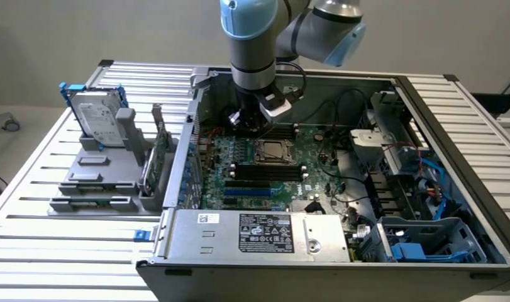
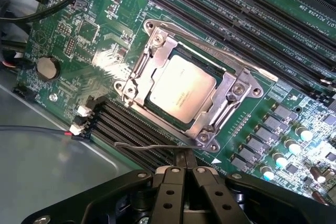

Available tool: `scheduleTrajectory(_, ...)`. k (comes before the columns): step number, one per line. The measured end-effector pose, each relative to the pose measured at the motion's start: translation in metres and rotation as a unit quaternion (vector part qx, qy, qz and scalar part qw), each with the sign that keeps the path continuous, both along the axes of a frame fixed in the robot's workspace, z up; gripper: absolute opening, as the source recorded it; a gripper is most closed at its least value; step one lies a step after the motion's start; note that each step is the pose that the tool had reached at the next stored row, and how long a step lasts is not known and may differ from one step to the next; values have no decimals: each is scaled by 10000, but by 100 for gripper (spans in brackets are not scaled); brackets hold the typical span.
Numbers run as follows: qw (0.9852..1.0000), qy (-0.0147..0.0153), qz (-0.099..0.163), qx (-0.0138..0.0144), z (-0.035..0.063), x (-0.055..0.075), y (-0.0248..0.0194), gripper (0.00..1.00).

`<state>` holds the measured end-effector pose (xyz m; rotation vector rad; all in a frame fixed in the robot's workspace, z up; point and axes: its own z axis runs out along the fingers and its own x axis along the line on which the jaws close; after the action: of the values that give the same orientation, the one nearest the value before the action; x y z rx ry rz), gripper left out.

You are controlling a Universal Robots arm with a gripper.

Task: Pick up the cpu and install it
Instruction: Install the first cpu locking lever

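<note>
1. The tool point(image 2: 185, 169) has its two black fingers pressed together with nothing between them. It hangs low over the circuit board point(image 2: 94, 51), just beside the processor socket.
2. The cpu point(image 2: 181, 88) lies flat in that socket, pale metal top up, square to the silver frame point(image 2: 239, 90) around it. It looks seated rather than resting on top.
3. A thin wire lever point(image 2: 147, 146) runs along the socket's edge close to the fingertips. The narrow, empty grip fits nudging a slim part like this better than carrying the chip, though I cannot tell whether tool and lever touch.
4. Rows of black memory slots point(image 2: 126, 129) lie on both sides of the socket, leaving little room, which may explain the tool's steep approach from above.
5. In the exterior view the arm point(image 1: 253, 56) reaches down into an open computer case point(image 1: 456, 119).
6. The case lies on a slatted metal table point(image 1: 36, 239). On the exterior view's left, a hard drive point(image 1: 99, 116) stands upright in a grey holder point(image 1: 95, 182).
7. A plain grey wall point(image 1: 112, 31) is behind.
</note>
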<state>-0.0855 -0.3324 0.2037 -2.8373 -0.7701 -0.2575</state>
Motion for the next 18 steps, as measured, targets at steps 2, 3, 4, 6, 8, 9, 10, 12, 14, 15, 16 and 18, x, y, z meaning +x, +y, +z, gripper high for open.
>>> scheduleTrajectory(2, 10000, 0, 0, -5, 0, 1, 0, 11)
scheduleTrajectory(3, 10000, 0, -1, -8, 0, 3, 0, 11)
scheduleTrajectory(4, 10000, 0, 0, -10, -1, 6, 0, 11)
scheduleTrajectory(6, 10000, 0, 0, -14, -3, 12, 0, 11)
scheduleTrajectory(8, 10000, 0, 0, -18, -5, 17, 0, 11)
scheduleTrajectory(9, 10000, 0, 0, -19, -7, 20, 0, 11)
scheduleTrajectory(10, 10000, 0, 0, -20, -9, 23, 0, 11)
scheduleTrajectory(12, 10000, 0, 0, -22, -14, 28, 0, 11)
scheduleTrajectory(14, 10000, -1, 0, -24, -18, 32, 0, 11)
scheduleTrajectory(15, 10000, -1, 0, -24, -20, 35, 0, 11)
scheduleTrajectory(16, 10000, -2, 0, -25, -22, 37, 0, 11)
scheduleTrajectory(18, 10000, -4, 0, -26, -28, 41, 0, 11)
